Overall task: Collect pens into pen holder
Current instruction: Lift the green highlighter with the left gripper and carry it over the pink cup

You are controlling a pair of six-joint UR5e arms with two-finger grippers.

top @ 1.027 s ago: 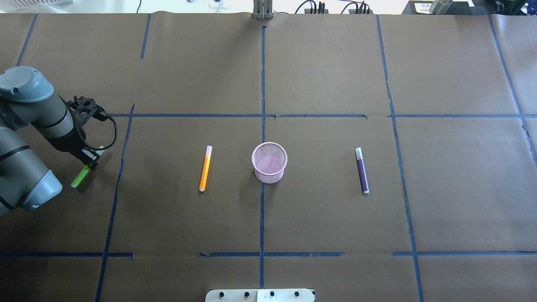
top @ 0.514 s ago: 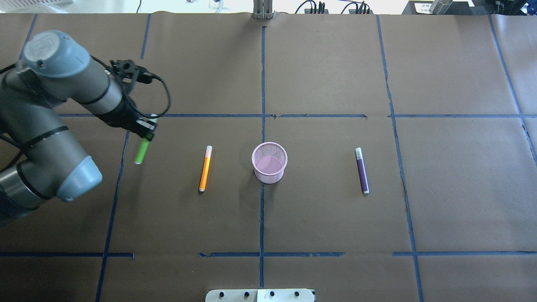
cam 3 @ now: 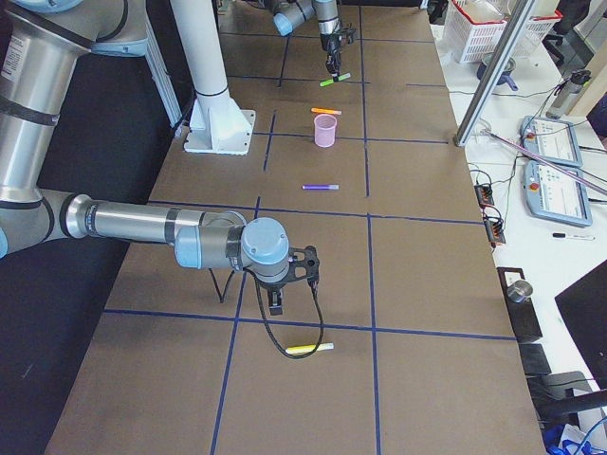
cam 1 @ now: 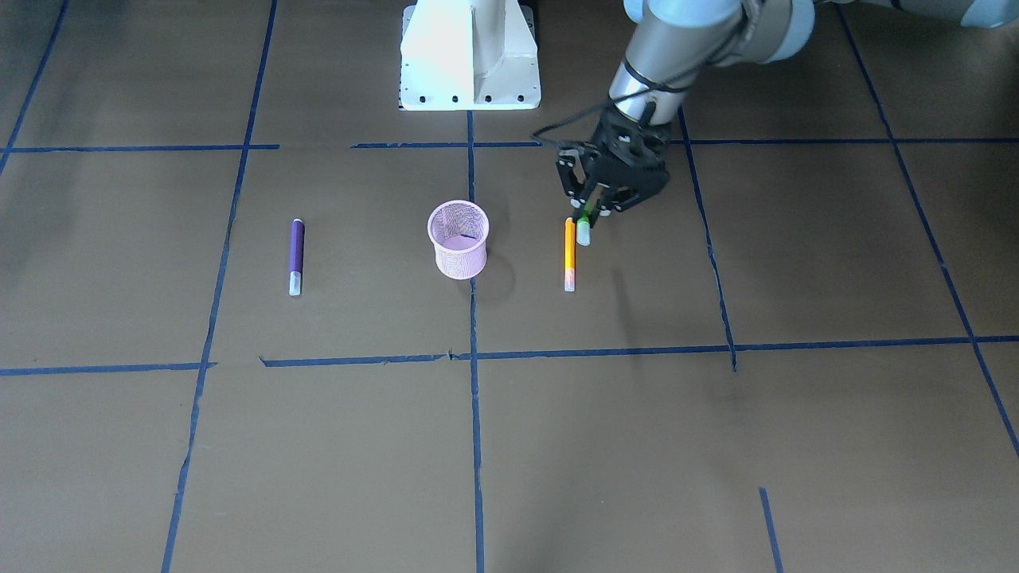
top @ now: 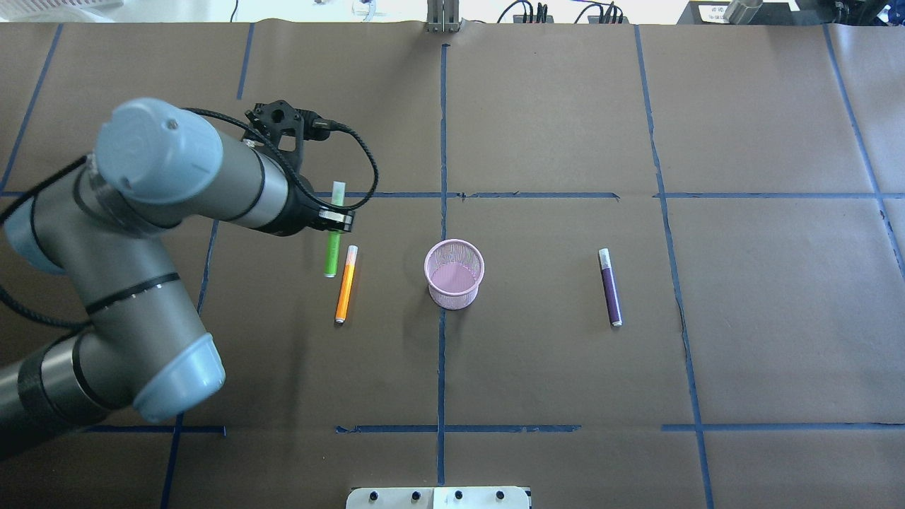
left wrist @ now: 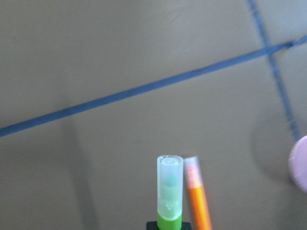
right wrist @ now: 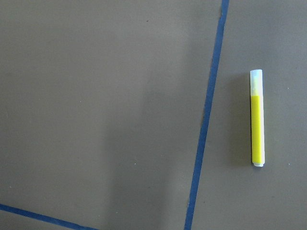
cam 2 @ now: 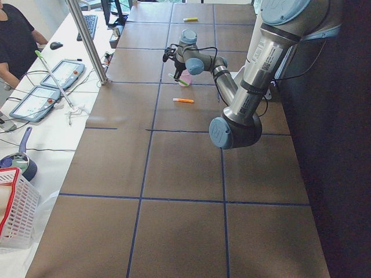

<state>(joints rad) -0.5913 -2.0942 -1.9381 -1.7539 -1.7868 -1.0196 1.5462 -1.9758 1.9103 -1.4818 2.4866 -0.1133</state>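
My left gripper (top: pixel 338 220) is shut on a green pen (top: pixel 331 258) and holds it above the table, just left of the orange pen (top: pixel 345 284). In the front-facing view the left gripper (cam 1: pixel 593 208) holds the green pen (cam 1: pixel 584 231) with its pale cap pointing down. The orange pen (cam 1: pixel 569 255) lies flat. The pink mesh pen holder (top: pixel 454 273) stands upright at the centre. A purple pen (top: pixel 611 286) lies to its right. A yellow pen (right wrist: pixel 257 119) lies under the right wrist camera. My right gripper (cam 3: pixel 275 299) hovers near it; I cannot tell whether it is open or shut.
Blue tape lines (top: pixel 442 141) divide the brown paper-covered table. The robot's white base (cam 1: pixel 470 56) stands at the table's near edge. The left wrist view shows the green pen's cap (left wrist: pixel 170 191) beside the orange pen (left wrist: pixel 198 196) and the holder's rim (left wrist: pixel 300 163).
My left arm has carried the green pen up off the table and to the right, from the far left to just beside the orange pen. The other pens and the holder have not moved.
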